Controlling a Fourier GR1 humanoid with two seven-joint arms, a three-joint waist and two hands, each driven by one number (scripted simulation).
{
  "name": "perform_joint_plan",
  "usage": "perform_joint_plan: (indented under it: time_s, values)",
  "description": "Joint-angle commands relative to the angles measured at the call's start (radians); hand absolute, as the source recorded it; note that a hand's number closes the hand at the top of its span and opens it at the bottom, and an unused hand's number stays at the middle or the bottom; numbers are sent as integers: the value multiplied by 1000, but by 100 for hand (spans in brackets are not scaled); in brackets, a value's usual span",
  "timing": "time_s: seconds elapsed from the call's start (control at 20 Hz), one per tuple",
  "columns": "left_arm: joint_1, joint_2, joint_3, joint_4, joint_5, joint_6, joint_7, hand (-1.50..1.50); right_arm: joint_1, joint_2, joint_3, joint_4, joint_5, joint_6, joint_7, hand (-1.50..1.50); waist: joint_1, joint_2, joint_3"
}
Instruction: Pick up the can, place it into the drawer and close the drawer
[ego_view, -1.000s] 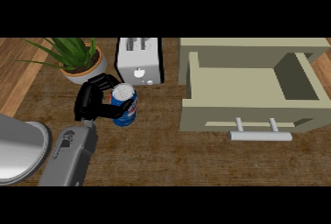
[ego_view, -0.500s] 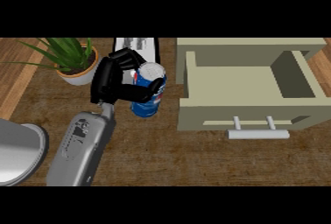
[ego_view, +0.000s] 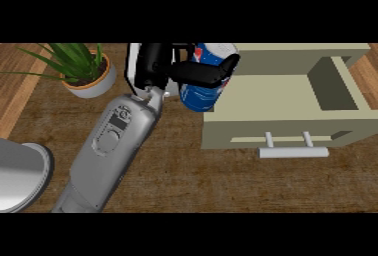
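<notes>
The can (ego_view: 201, 89) is blue with white and what looks like a red patch. A black hand (ego_view: 193, 71) on a grey forearm (ego_view: 111, 145). Beige drawer (ego_view: 284, 112), white handle (ego_view: 293, 152), brown wood-grain counter (ego_view: 192, 185), green plant (ego_view: 74, 59).

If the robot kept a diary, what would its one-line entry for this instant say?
phase: carrying | left hand: curled round can | can: lifted, at open drawer's left edge, not yet inside | right hand: out of view

Left hand (ego_view: 193, 73), curled round the can (ego_view: 204, 86), has carried it rightward from in front of the toaster (ego_view: 135, 65) to the open drawer (ego_view: 284, 95)'s left wall, the can now tilted, and the forearm (ego_view: 111, 150) stretches farther across the counter.
</notes>
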Motion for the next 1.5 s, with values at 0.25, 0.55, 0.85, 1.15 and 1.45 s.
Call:
perform_joint_plan:
  time_s: [0.25, 0.55, 0.85, 1.15, 1.45]
  values:
    - [-306, 0, -90, 247, 122, 175, 50, 150, -18, -10, -6, 40, -3, 29, -18, -150, -21, 5, 1]
    - [-406, 0, -28, 365, 90, 141, 30, 150, -18, -34, -46, -46, -53, 16, 68, -150, -12, 1, 0]
    - [-527, 0, -103, 576, 249, 193, -65, 150, -62, -5, 15, 11, 7, 6, 39, -150, -43, 10, 1]
    - [-585, 0, -118, 702, 302, 150, -135, 150, -140, -48, -28, 66, -7, -6, 57, -150, -45, 16, 1]
    - [-615, 0, -241, 721, 410, 198, -95, 150, -204, -68, -32, 112, -4, -13, 74, -150, -62, 17, 2]
